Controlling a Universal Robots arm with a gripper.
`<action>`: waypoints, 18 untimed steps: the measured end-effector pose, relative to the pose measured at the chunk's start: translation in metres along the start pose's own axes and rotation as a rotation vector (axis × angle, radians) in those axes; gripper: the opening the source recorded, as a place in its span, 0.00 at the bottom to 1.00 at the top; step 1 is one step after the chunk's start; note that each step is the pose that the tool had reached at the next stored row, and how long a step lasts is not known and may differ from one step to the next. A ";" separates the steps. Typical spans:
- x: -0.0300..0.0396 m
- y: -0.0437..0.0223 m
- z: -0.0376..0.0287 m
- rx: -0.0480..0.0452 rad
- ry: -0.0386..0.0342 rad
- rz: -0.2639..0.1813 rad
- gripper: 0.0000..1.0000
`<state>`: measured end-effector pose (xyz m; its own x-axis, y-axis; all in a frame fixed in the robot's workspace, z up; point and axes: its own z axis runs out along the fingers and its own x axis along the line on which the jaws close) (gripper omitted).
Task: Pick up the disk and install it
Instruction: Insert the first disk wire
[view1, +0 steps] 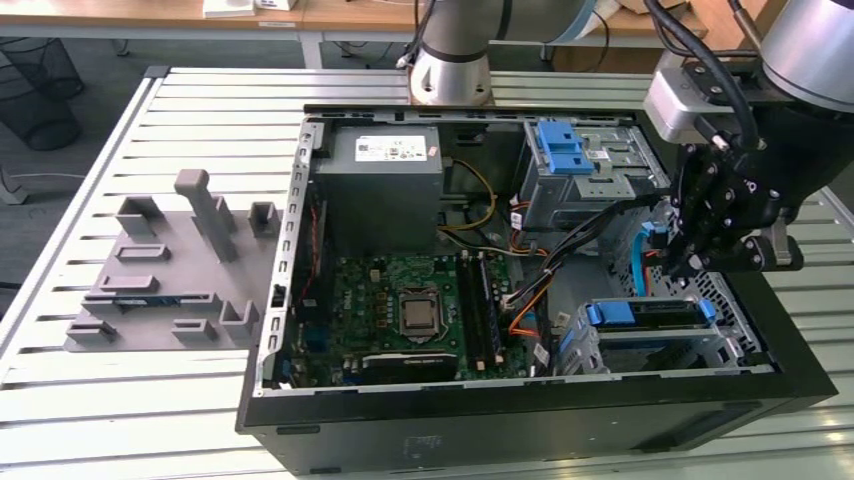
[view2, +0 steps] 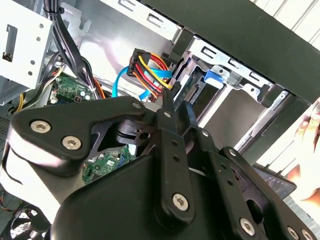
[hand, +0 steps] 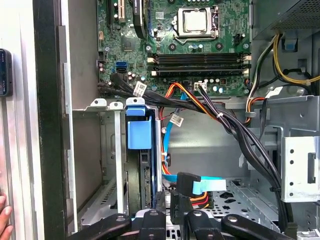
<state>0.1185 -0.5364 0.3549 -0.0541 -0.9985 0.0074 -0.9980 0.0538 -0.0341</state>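
- Firstly, in the exterior view, an open computer case (view1: 534, 420) is seen lying on a slatted table (view1: 120, 410), with a grey fixture block (view1: 167, 265) right beside it at nine o'clock.
- The gripper (view1: 697, 262) is seen hanging over the case's three o'clock edge, above the drive cage (view1: 667, 345); how far its fingers stand apart cannot be told there.
- The disk (view1: 650, 315) is seen seated in that cage at about five o'clock in the case, its blue bracket showing, just below the gripper.
- A motherboard (view1: 400, 310) is seen near the case's middle, and a grey power supply box (view1: 387, 170) at twelve o'clock from it.
- Next, in the second wrist view, black gripper linkages are seen close up, with a narrow gap between the fingers (view2: 167, 107) and nothing visibly clamped; a bundle of coloured wires (view2: 150, 70) lies just beyond the tips.
- A person's hand (view2: 307, 150) is seen outside the case.
- Lastly, in the first wrist view, the disk (hand: 145, 175) is seen edge-on in the cage under its blue bracket tab (hand: 138, 132), just beside the fingertips (hand: 159, 200); a blue flat cable (hand: 207, 185) lies near.
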 end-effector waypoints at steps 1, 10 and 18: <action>0.0000 0.0000 0.0004 0.0003 -0.0002 0.000 0.25; 0.0000 0.0000 -0.0010 0.0024 -0.0025 0.000 0.25; -0.0002 0.0000 -0.0004 0.0024 -0.0026 0.000 0.25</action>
<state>0.1185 -0.5362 0.3553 -0.0541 -0.9985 0.0048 -0.9979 0.0539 -0.0365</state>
